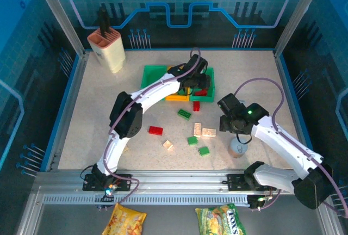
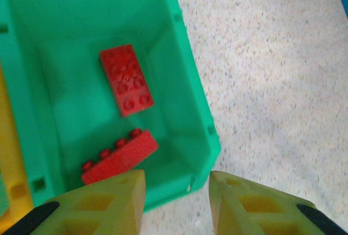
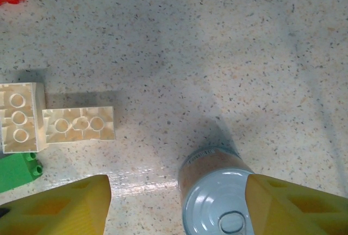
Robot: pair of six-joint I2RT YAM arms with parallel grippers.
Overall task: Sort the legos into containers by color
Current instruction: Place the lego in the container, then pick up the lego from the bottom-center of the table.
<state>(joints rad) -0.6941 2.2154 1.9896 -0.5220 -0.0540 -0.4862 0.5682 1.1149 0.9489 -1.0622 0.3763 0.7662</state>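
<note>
A: Worktop: legos scattered mid-front. Green bin: two red bricks inside.
B: Left hand over bin corner, barely parted, empty; right hand half-spread, empty, above grey can.
A: Cream bricks: probably light, rigid, slick; pinch across flat sides.

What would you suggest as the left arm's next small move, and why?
Probably lift the left gripper clear of the green bin and swing toward the loose red brick nearby: it stands open and empty, and two red bricks already lie inside.
</note>
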